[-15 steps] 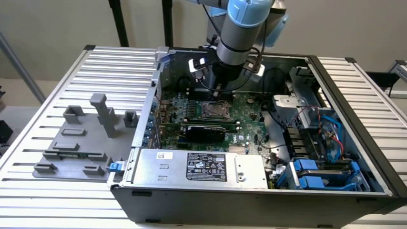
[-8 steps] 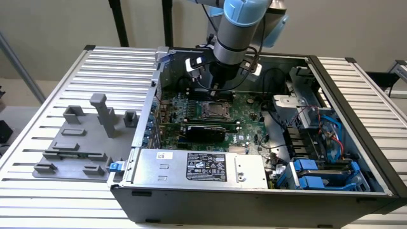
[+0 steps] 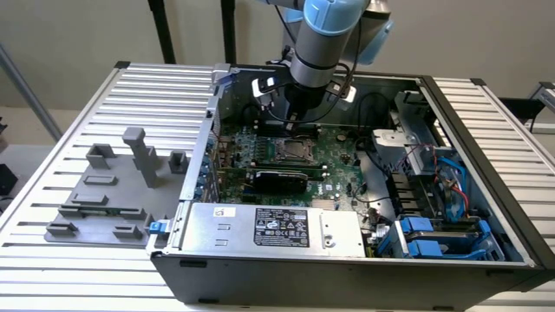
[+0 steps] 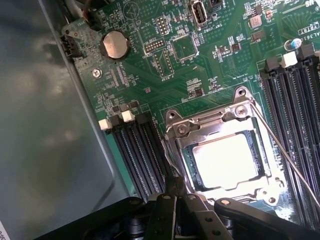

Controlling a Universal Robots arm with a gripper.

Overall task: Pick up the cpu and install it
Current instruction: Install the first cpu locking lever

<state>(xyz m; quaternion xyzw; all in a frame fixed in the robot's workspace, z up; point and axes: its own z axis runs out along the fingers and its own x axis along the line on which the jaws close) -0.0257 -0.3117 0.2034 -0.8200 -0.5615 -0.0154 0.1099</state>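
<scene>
**Gripper poised beside a cpu lying in its socket**

Black gripper (image 4: 176, 192) parts sit closest to the wrist camera. Its 2 fingers (image 4: 167, 210) are drawn narrowly together to a thin tip, with nothing between them. That tip hangs just beside one corner of the metal socket frame (image 4: 176, 129) on the green motherboard (image 4: 150, 75).

Within the frame lies the cpu (image 4: 227, 160), a flat square chip whose metal top glares bright white under the light. It looks level and seated. A thin wire lever (image 4: 280, 145) slants past one side of the frame. Dark memory slots (image 4: 135, 150) flank the socket, and a round coin battery (image 4: 115, 45) sits farther off.

From the exterior view, the arm reaches down into an open computer case (image 3: 485, 195), above the socket. A grey power supply (image 3: 269, 227) lies nearer the camera.

The chip is probably light, stiff and thin. Its smooth lid is likely slippery and its underside delicate, so opposite edges would be the safest hold. The surrounding frame leaves little edge exposed.
</scene>
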